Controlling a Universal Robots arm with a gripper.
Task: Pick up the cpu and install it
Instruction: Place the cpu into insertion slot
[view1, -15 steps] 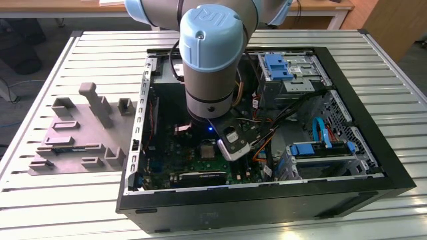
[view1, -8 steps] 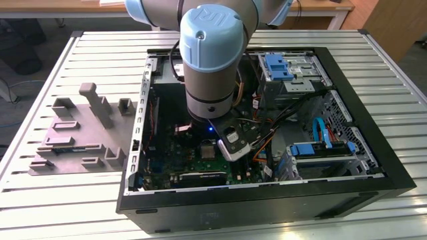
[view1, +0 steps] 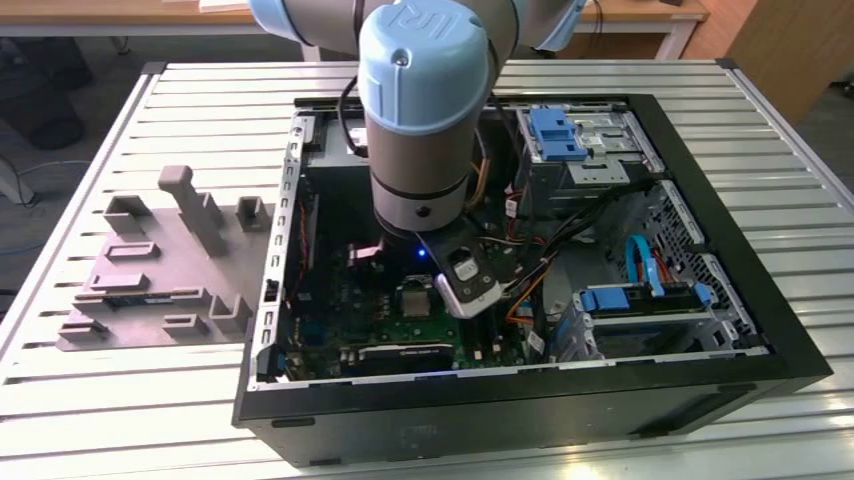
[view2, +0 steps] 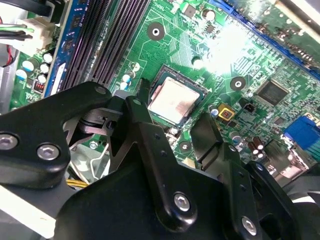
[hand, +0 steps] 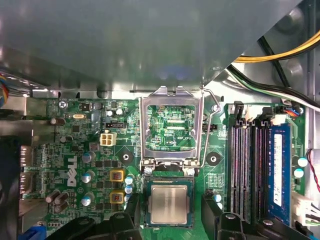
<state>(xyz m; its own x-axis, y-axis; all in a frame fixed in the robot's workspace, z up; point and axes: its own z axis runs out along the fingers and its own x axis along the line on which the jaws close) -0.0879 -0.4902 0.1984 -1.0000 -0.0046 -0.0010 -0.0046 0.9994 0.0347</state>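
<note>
Black two-finger gripper sits closest to the lens, its 2 fingers spread apart and gripping nothing, one on either side of the 1 small square cpu with silvery-grey metal top. The cpu lies flat in its socket on the green motherboard. 1 silver metal load frame is flipped open just beside it.

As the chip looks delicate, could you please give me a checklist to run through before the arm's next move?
1. cpu lies flat in its socket: ok.
2. Load frame swung up, off the cpu: ok.
3. Retention lever unlatched: ok.
4. Hand open, fingers either side of the cpu, not touching it: ok.
5. cpu corner markings matched to socket: cannot tell.
</note>
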